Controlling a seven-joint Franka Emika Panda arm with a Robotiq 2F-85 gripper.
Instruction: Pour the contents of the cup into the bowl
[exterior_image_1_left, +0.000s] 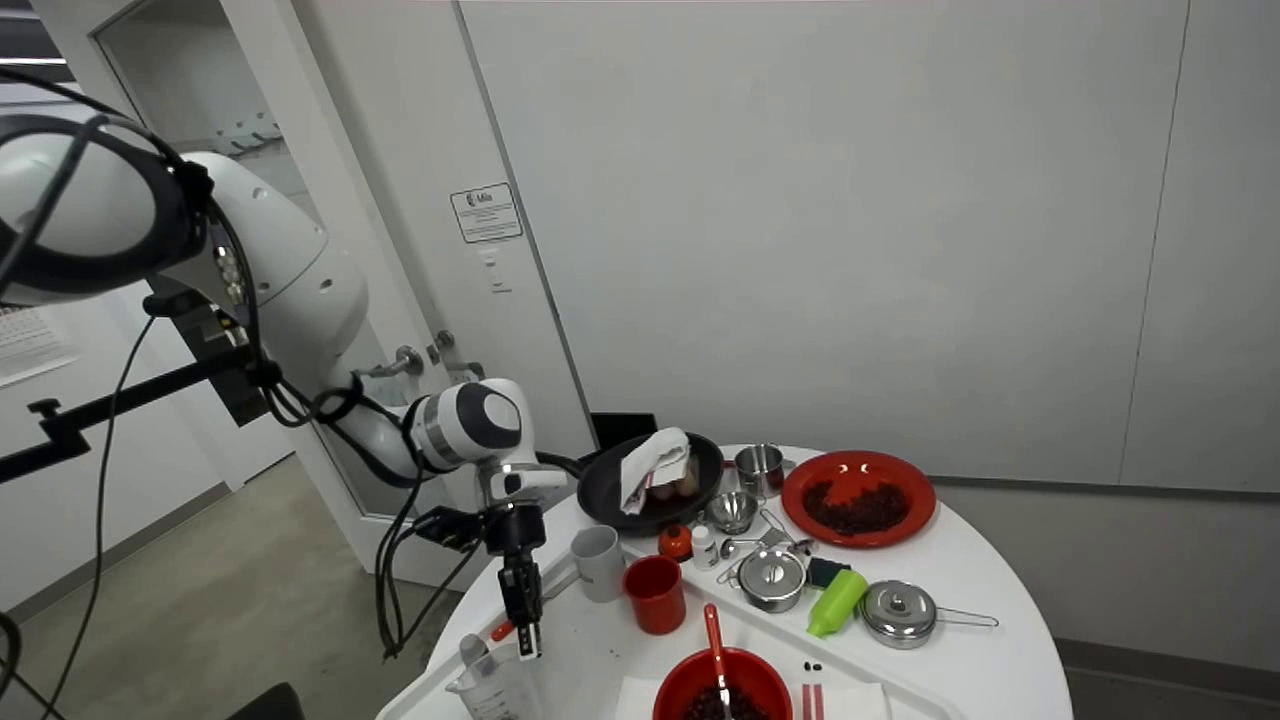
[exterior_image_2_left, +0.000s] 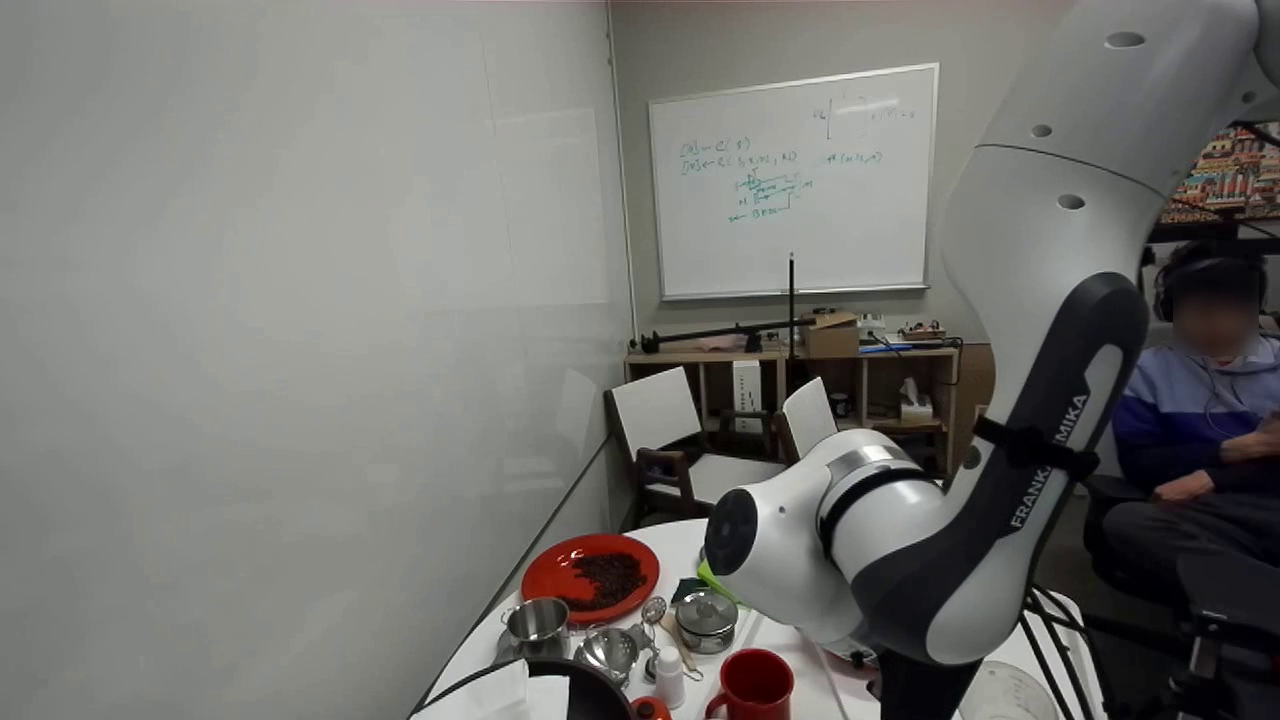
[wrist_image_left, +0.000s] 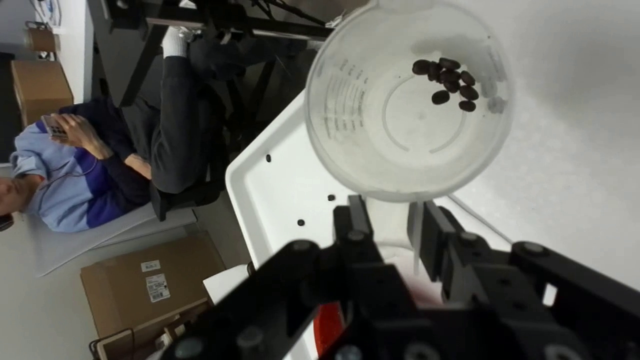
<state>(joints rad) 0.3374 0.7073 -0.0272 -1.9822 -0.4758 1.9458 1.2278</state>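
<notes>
A clear measuring cup (wrist_image_left: 420, 125) holds several dark beans, bunched to one side of its bottom. My gripper (wrist_image_left: 391, 212) is shut on its pale handle, with the fingers (wrist_image_left: 356, 220) on either side. In an exterior view the measuring cup (exterior_image_1_left: 495, 690) appears at the tray's near left corner; whether it touches the tray I cannot tell. The red bowl (exterior_image_1_left: 762, 672), cut off by the frame's lower edge, contains dark beans and a red-handled spoon (exterior_image_1_left: 713, 630). Between them, further back, stands an upright red cup (exterior_image_1_left: 655, 597); its inside is not clear. My arm hides the bowl in an exterior view.
Beside the red cup is a grey cup (exterior_image_1_left: 598, 562). Behind the white tray (exterior_image_1_left: 585, 635) are a black pan (exterior_image_1_left: 600, 490), steel pots (exterior_image_1_left: 773, 578), a green bottle (exterior_image_1_left: 838, 603) and a red plate (exterior_image_1_left: 850, 462) of beans. Loose beans (wrist_image_left: 300, 222) lie on the tray.
</notes>
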